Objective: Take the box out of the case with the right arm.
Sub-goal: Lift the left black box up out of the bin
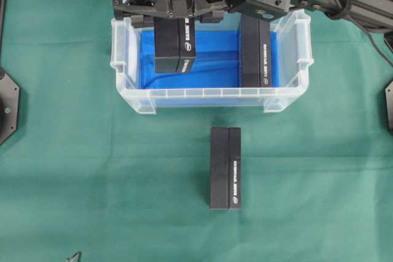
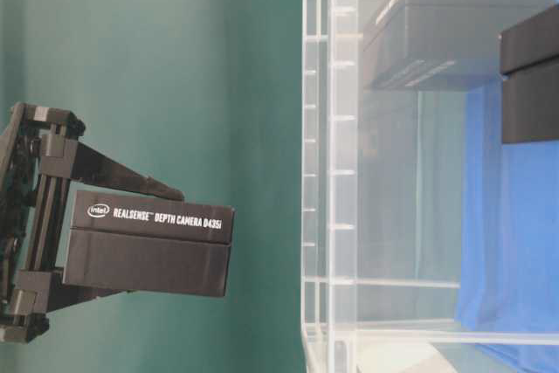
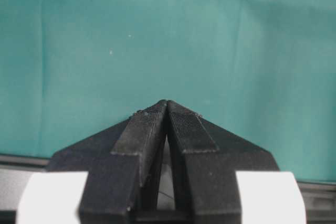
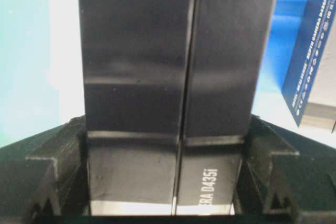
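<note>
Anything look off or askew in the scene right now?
Nothing stands out. The right claw grips one black box squarely above the case; the second box inside and the box on the cloth lie straight.

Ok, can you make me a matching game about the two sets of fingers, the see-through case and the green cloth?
Things:
1. right fingers
2. left fingers
3. case
4. cloth

States:
a. pressed together, gripping nothing
b. clamped on the held box
c. has the loose box lying on it
d. has the inside box by its right wall

Pairs: 1-b, 2-a, 3-d, 4-c
</note>
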